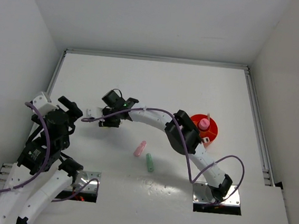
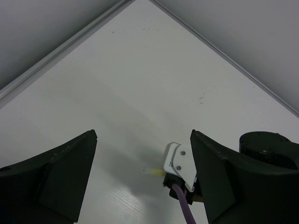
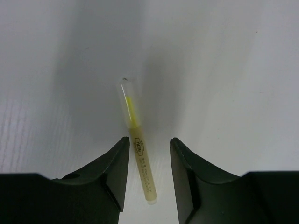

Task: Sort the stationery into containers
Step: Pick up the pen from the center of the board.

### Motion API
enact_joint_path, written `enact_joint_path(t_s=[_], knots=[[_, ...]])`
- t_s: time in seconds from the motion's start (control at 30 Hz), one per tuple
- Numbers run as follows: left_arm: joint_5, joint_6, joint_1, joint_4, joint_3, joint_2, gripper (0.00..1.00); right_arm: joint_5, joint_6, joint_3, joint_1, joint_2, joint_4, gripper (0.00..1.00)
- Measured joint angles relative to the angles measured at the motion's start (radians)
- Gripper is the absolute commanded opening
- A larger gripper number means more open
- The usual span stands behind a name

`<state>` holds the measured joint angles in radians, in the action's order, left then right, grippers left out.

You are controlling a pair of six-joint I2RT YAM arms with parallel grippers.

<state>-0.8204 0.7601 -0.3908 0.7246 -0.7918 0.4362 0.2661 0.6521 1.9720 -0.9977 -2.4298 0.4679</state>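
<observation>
The yellow stick [image 3: 138, 145] lies flat on the white desk [image 1: 194, 84], between the two fingers of my right gripper [image 3: 149, 140]. It is thin and pale yellow, with small print along its barrel. Its clear cap, which shows a brighter yellow tip inside, points away from the gripper. The fingers [image 3: 112, 168] are apart, one on each side of the stick, with a sliver of desk showing on both sides, so nothing is clamped.

My left gripper [image 2: 142, 140] is spread wide with nothing in it. From it, the right gripper's tip shows just ahead, beside a glimpse of yellow.

Well behind my right gripper, toward my right base, a pink marker [image 1: 140, 148] and a green marker [image 1: 149, 163] lie near each other. Farther back, beside my right arm, is the orange-red tub [image 1: 214, 133], with a pink-capped tube [image 1: 204, 123] standing in it.
</observation>
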Motion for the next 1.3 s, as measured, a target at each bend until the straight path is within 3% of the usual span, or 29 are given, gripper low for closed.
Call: enact_joint_path(t_s=[0.37, 0.47, 0.77, 1.03, 1.2, 1.3], knots=[[0.005, -0.008, 0.0, -0.001, 0.0, -0.009, 0.87, 0.04, 0.014, 0.02, 0.0, -0.039, 0.019, 0.42], [0.006, -0.009, 0.0, -0.001, 0.0, -0.009, 0.87, 0.055, 0.027, 0.022, 0.0, -0.039, 0.027, 0.38], [0.008, -0.011, 0.0, -0.001, 0.0, -0.009, 0.87, 0.236, 0.185, 0.071, 0.014, -0.058, 0.233, 0.36], [0.008, -0.011, 0.0, -0.001, 0.0, -0.009, 0.87, 0.264, 0.232, 0.095, 0.018, -0.066, 0.341, 0.33], [0.008, -0.011, 0.0, -0.001, 0.0, -0.009, 0.87, 0.24, 0.25, 0.115, 0.018, -0.071, 0.388, 0.27], [0.008, -0.011, 0.0, -0.001, 0.0, -0.009, 0.87, 0.235, 0.266, 0.137, 0.017, -0.081, 0.425, 0.17]])
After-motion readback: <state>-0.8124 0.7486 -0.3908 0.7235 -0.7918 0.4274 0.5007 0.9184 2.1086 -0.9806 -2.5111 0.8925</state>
